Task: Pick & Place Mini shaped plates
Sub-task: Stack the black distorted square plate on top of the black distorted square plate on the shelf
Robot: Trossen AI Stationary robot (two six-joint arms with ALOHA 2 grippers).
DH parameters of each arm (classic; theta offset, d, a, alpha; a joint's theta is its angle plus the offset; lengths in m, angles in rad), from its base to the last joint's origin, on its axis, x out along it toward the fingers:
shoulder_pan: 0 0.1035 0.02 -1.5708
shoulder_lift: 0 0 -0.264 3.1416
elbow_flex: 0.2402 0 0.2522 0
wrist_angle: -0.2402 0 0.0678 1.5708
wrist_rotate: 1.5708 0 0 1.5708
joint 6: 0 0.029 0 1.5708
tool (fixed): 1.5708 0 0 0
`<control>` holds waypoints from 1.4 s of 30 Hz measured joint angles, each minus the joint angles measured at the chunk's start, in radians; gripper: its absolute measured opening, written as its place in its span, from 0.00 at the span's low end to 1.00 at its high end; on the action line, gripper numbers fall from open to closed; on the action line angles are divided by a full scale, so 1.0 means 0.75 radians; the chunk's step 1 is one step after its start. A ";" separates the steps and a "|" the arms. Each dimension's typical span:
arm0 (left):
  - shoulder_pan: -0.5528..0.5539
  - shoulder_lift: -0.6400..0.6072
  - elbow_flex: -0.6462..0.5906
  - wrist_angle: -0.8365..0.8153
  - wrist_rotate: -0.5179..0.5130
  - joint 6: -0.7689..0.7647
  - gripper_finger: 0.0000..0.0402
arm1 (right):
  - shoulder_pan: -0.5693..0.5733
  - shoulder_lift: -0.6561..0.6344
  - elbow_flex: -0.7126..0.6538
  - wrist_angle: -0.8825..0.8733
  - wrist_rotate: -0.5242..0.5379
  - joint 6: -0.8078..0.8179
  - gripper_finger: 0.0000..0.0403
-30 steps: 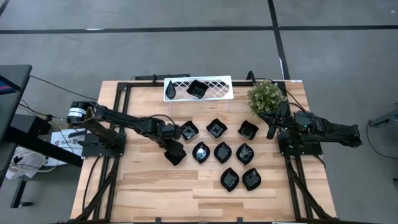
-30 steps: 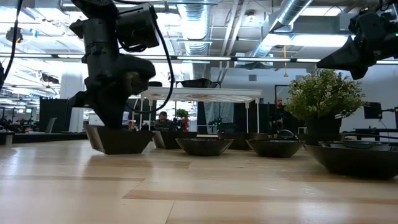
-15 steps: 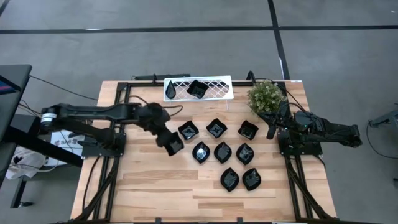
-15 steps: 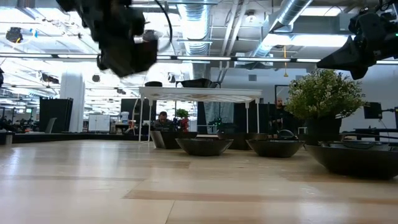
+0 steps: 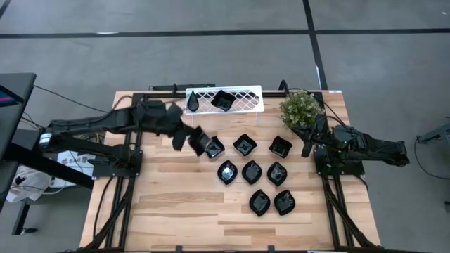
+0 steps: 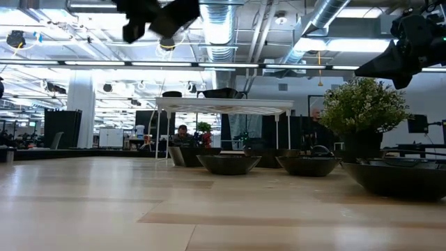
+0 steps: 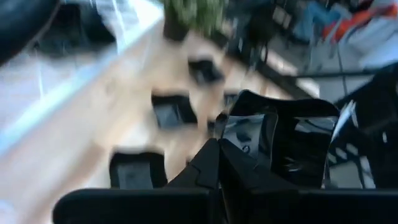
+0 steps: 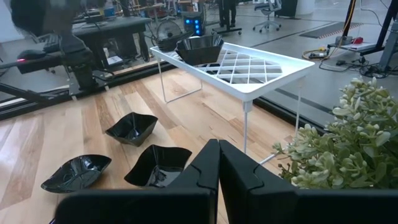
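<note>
Left pincer (image 5: 194,138) carries a black plate (image 7: 283,146) above the table (image 5: 169,204).
Nearest, two plates (image 5: 259,202) sit at the front; behind them a row of three (image 5: 252,171), then three more (image 5: 245,144). The left pincer, clamped on its plate's rim, hangs over that back row's left end. Farthest, two plates (image 5: 222,100) rest on the white rack (image 5: 246,98). The right pincer (image 5: 306,148) is closed, empty, beside the plant (image 5: 301,107).

- Overhead view bright, even; soft faint shadows on wooden table (image 5: 176,204).
- Left arm (image 5: 151,119) smeared by motion blur.
- Low view: ceiling lights (image 6: 125,63) glaring, backlit; black dishes (image 6: 228,164) read as silhouettes.
- Left wrist view heavily blurred; held dish (image 7: 286,143) perhaps showing glossy reflections.
- Right wrist view sharp; white rack (image 8: 242,65) well lit.
</note>
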 joint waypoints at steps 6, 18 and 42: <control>0.109 0.040 0.196 -0.010 -0.048 0.111 0.01 | 0.001 -0.001 0.000 0.000 0.000 0.000 0.00; 0.251 0.273 0.506 -0.033 -0.044 0.192 0.01 | 0.001 -0.001 0.000 0.000 0.000 0.000 0.00; 0.517 0.767 0.988 -0.265 -0.024 0.212 0.01 | 0.001 -0.001 0.000 0.000 0.000 0.001 0.00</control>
